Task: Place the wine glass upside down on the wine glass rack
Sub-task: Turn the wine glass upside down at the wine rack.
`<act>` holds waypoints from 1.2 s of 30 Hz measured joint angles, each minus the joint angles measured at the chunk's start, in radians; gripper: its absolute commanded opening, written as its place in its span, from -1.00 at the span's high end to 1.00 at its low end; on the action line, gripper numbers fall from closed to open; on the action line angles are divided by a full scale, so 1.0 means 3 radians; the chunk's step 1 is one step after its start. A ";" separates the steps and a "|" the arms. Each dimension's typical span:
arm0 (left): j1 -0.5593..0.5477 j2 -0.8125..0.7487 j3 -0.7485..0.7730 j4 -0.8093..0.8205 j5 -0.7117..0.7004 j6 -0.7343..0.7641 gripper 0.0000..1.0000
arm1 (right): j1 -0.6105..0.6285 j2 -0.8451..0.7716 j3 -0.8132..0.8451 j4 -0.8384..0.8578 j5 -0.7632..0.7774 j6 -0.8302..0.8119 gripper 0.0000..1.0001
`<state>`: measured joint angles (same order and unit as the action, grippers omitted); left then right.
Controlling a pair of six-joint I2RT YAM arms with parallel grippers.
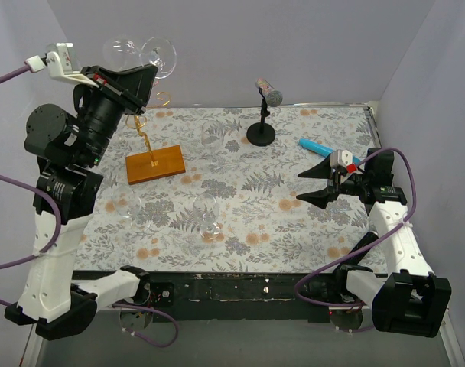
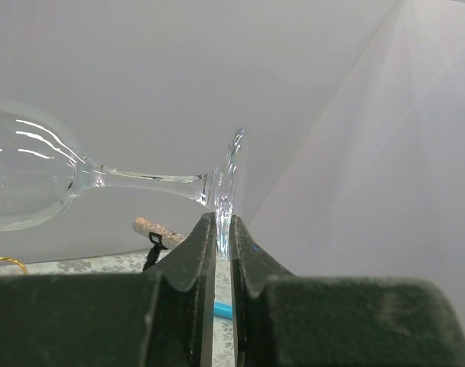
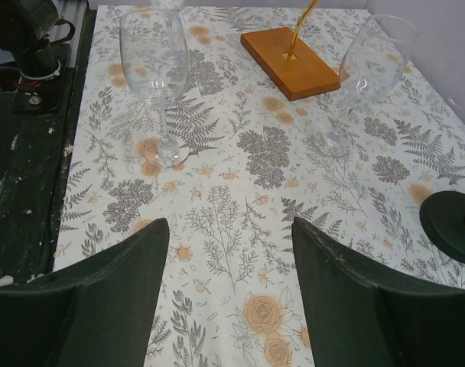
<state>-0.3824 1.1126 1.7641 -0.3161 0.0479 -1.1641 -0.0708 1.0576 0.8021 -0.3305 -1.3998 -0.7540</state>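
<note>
I am gripping the wine glass (image 2: 141,180) by the thin edge of its foot, the left pincer (image 2: 223,231) clamped shut on it. The glass is lying sideways, high above the wine glass rack (image 1: 154,164) below that pincer. I judge I should be rolling the wrist until the bowl hangs down, then easing the stem slowly into a curled arm. The overhead and right wrist views are showing the rack underneath. The right pincer (image 3: 229,233) is hanging wide open and empty, a spare glass (image 3: 154,53) ahead of it.

This looks like a robotics lab test cell. Plain pale walls (image 1: 240,46) box in a small table (image 1: 240,294) covered with a floral cloth (image 1: 294,222). The left arm (image 1: 53,252) and right arm (image 1: 401,241), bolted at its near edge, trail loose purple cables (image 1: 7,76).
</note>
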 measured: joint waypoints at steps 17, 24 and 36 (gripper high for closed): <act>0.0000 -0.0239 -0.0146 -0.0337 -0.0823 0.0155 1.00 | 0.0000 0.0001 0.0000 -0.0010 -0.0037 -0.0003 -0.46; 0.0000 -0.0594 -0.0346 -0.0519 -0.1156 0.0142 1.00 | 0.0000 0.0019 0.0000 -0.0033 -0.0060 -0.0018 -0.46; -0.0085 -0.1399 -0.0661 -0.0926 -0.1676 -0.0211 1.00 | 0.0000 0.0060 0.0000 -0.0034 -0.0058 -0.0022 -0.45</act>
<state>-0.4080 0.6930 1.5658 -0.5938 -0.4549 -1.2274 -0.0708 1.0756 0.8021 -0.3408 -1.4174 -0.7605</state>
